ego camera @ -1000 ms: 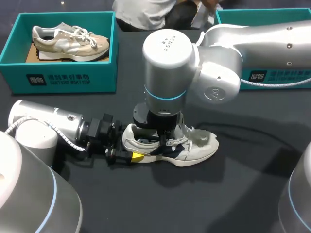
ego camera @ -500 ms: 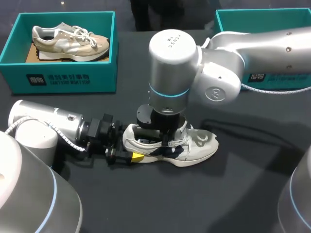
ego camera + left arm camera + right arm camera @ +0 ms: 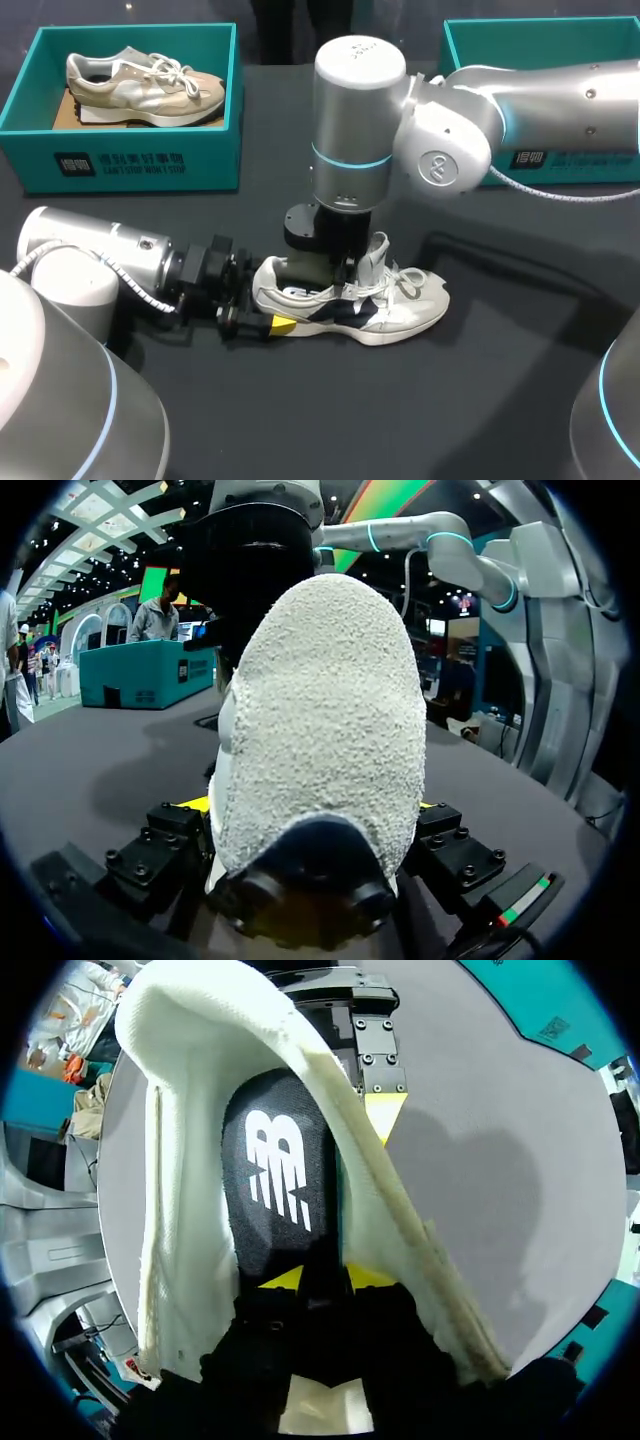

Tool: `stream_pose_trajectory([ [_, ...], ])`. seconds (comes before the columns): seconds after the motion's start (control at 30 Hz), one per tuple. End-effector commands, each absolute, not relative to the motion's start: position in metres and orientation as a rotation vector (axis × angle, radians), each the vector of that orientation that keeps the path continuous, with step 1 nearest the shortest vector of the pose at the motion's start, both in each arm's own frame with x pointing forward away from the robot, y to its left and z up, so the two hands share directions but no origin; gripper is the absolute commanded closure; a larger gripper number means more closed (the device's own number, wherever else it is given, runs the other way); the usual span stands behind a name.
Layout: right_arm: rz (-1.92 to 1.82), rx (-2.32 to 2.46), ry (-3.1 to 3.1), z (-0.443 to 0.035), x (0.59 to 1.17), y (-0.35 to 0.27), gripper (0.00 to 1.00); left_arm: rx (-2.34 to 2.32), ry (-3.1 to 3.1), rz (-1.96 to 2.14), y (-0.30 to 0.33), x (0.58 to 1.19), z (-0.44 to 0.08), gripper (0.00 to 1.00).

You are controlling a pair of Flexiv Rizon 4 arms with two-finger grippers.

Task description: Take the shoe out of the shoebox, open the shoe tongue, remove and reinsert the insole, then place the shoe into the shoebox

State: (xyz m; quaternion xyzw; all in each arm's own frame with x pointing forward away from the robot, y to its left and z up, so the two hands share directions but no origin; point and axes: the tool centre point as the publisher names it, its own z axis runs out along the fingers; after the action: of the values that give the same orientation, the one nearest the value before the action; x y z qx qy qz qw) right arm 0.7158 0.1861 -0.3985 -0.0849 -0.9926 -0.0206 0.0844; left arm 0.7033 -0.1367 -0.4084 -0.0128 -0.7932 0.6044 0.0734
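A white shoe (image 3: 400, 305) with dark side panels lies on its sole on the black table, toe to the right. My left gripper (image 3: 265, 312) is at its heel. In the left wrist view the fuzzy white heel (image 3: 320, 730) fills the gap between the fingers of the left gripper (image 3: 310, 808), and both touch it. My right gripper (image 3: 340, 272) points straight down into the shoe's mouth, with the tongue (image 3: 378, 250) standing up beside it. In the right wrist view the black insole (image 3: 280, 1175) lies inside the white collar, and the right gripper (image 3: 326, 1278) pinches its edge.
A teal shoebox (image 3: 130, 160) at the back left holds a beige shoe (image 3: 145, 85). A second teal shoebox (image 3: 570, 155) sits at the back right, behind my right arm. The shadow of my right arm and its cable (image 3: 520, 270) runs across the table to the right of the shoe.
My right arm has risen a little and shifted to the right over the shoe; its fingers widened, then narrowed. The tongue stands more upright. My left arm and the shoe have stayed put.
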Motion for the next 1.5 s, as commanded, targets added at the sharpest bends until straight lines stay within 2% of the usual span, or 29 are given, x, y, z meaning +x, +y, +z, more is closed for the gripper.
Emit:
stream_pose_trajectory([
  [0.03,-0.069,-0.269,-2.957,-0.434,0.691,0.188,1.0,-0.036,-2.385,1.814,-0.137,0.704,-0.408,1.0],
  [0.5,-0.113,-0.246,-2.962,-0.435,0.687,0.192,1.0,-0.036,-2.385,1.814,-0.137,0.704,-0.408,1.0],
  [0.83,-0.417,-0.182,-3.044,-0.405,0.677,0.174,1.0,-0.036,-2.385,1.814,-0.137,0.704,-0.408,1.0],
  [1.5,-0.774,0.135,-3.123,-0.355,0.691,0.165,1.0,-0.036,-2.385,1.814,-0.137,0.704,-0.408,1.0],
])
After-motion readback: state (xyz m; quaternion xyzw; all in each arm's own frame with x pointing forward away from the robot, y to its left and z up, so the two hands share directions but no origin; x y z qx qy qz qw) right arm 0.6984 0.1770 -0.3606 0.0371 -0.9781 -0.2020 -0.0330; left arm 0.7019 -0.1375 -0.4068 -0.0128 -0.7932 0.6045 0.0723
